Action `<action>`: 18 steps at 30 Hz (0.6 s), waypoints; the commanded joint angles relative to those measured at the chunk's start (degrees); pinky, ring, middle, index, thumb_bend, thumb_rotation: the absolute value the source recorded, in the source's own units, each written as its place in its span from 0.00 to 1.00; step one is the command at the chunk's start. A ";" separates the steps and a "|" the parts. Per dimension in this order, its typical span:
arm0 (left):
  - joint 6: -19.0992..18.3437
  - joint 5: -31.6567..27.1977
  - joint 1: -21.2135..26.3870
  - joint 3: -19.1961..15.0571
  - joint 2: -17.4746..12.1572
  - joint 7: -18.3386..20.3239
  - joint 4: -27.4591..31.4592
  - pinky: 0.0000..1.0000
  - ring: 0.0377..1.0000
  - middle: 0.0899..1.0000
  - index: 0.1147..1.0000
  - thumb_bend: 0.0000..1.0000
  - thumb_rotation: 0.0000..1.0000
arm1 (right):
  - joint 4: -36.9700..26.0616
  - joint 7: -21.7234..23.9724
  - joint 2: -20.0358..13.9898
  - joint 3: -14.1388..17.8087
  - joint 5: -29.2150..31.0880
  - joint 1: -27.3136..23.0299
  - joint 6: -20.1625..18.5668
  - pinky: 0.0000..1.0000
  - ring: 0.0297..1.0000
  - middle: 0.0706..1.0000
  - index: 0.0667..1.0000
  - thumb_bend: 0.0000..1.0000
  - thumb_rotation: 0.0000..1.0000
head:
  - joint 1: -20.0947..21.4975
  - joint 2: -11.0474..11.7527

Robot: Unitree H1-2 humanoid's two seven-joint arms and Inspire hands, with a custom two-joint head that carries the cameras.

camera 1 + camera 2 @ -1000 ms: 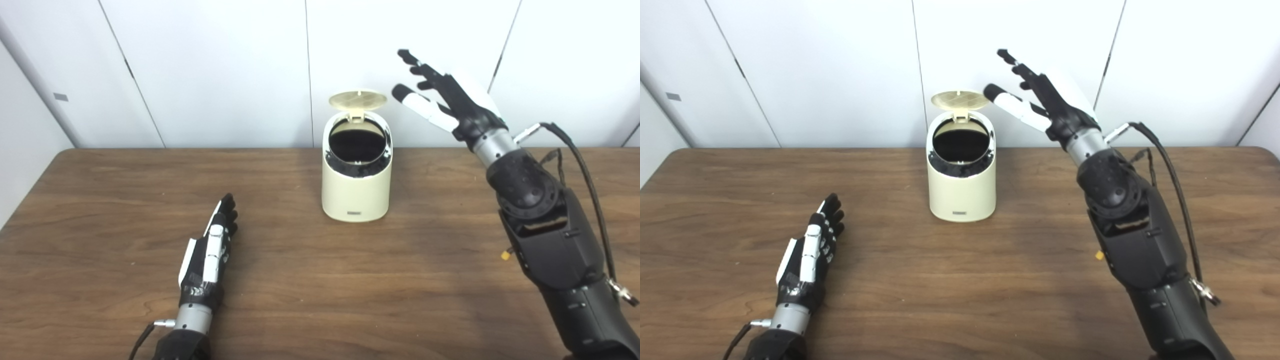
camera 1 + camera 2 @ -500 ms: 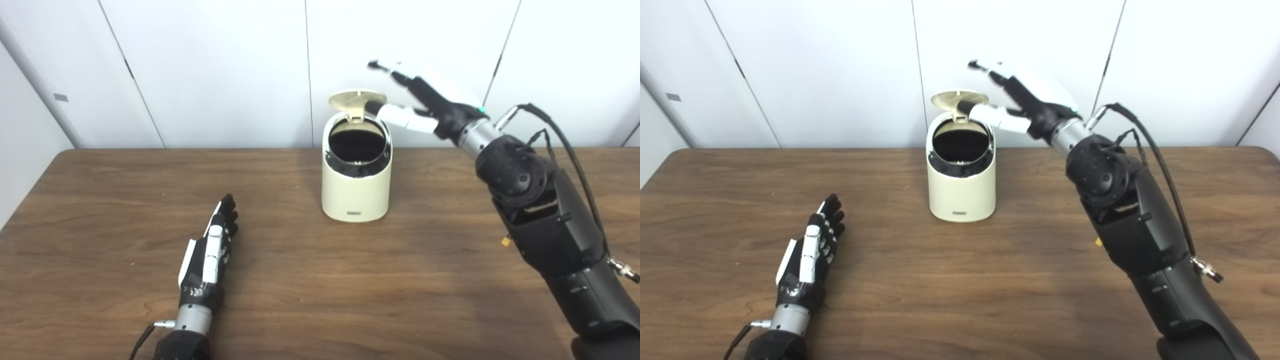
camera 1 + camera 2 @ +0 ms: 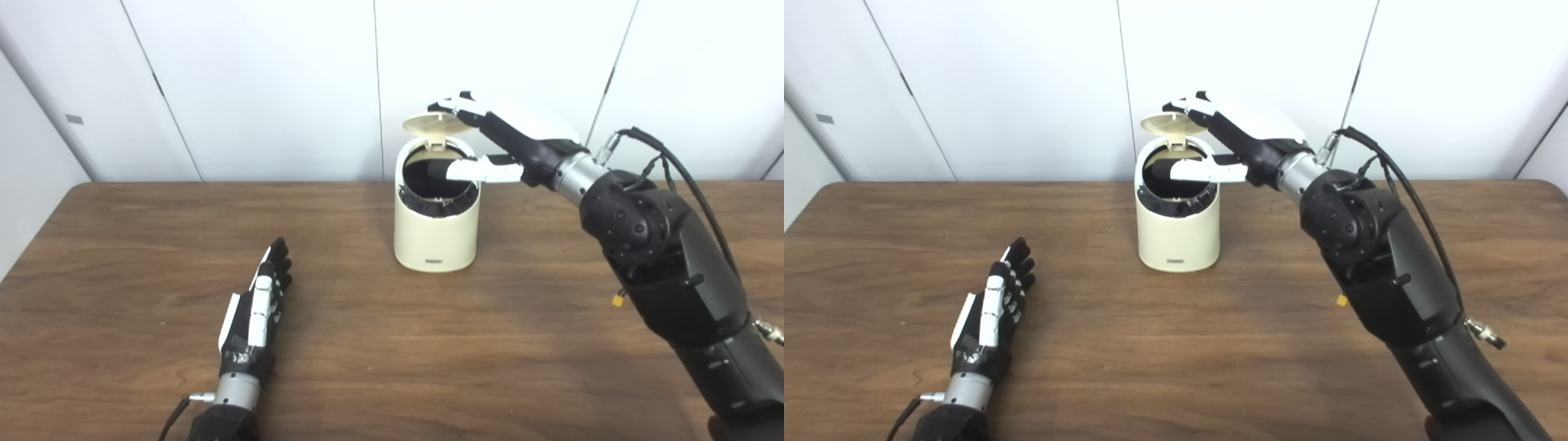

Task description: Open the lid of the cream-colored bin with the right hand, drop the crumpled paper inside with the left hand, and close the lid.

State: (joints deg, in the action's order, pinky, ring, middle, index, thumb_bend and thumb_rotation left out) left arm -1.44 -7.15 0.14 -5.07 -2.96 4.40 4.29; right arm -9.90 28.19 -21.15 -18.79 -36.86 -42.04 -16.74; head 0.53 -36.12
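Near the front edge of the brown table, on the left side, the left hand is held above the wood. Its fingers are straight and close side by side, pointing away toward the wall. It holds nothing.

Farther back, in the middle of the table, stands the bin. It is cream with a round top. Its lid is up, tipped back on its hinge at the far side. You can see the dark hole in the top. No paper shows on the table, and the dark inside of the bin hides whatever may be in there.

From the right side comes the big black right arm. It reaches up and over to the bin. The right hand is spread wide. Its fingers curl over the top edge of the lid and look like they touch it. Its thumb sticks out lower down, across the open hole. The hand is not gripping anything.

Behind it all is a plain white wall.
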 commanded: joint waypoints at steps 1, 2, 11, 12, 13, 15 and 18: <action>-0.65 -0.10 -0.13 0.43 0.09 -0.11 -0.94 1.00 1.00 1.00 1.00 0.50 1.00 | -2.31 0.15 -0.98 0.74 -0.41 -1.73 0.06 0.94 1.00 0.95 0.89 0.69 1.00 | 0.07 -0.08; -0.57 0.01 -0.11 0.41 0.10 -0.20 -1.03 1.00 1.00 1.00 1.00 0.50 1.00 | -2.51 0.47 -0.97 0.87 -0.35 -1.54 -0.06 0.94 1.00 0.95 0.89 0.68 0.99 | 0.13 -0.15; -0.51 -0.38 0.13 0.36 0.23 -0.38 -1.18 1.00 1.00 1.00 1.00 0.52 1.00 | -3.85 2.92 -1.68 1.37 0.15 -0.21 0.11 0.92 1.00 0.93 0.90 0.67 0.99 | 0.05 -0.55; -0.59 -0.32 0.13 0.38 0.26 -0.48 -1.10 1.00 1.00 1.00 1.00 0.52 1.00 | -3.95 3.06 -1.79 1.41 0.23 -0.04 0.24 0.92 1.00 0.92 0.90 0.67 0.99 | 0.10 -0.62; -0.66 -0.29 0.13 0.36 0.30 -0.58 -1.06 1.00 1.00 1.00 1.00 0.52 1.00 | -3.94 3.08 -1.88 1.48 0.36 0.13 0.51 0.91 1.00 0.92 0.89 0.67 0.99 | 0.10 -0.62; -0.71 -0.33 0.13 0.34 0.33 -0.69 -1.00 1.00 1.00 1.00 1.00 0.53 1.00 | -4.16 3.40 -2.13 1.44 0.40 0.49 0.56 0.90 1.00 0.92 0.89 0.67 0.99 | 0.08 -0.75; -0.53 -0.29 0.13 0.33 0.42 -0.89 -0.93 1.00 1.00 1.00 1.00 0.53 1.00 | -4.77 3.91 -2.54 1.03 0.16 1.07 0.72 0.88 1.00 0.91 0.89 0.67 1.00 | 0.04 -0.84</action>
State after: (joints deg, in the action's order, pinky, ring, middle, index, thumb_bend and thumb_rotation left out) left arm -1.24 -7.35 0.20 -5.06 -2.67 3.57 4.04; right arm -12.49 32.06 -22.72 -18.41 -36.63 -38.98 -16.63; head 0.53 -36.91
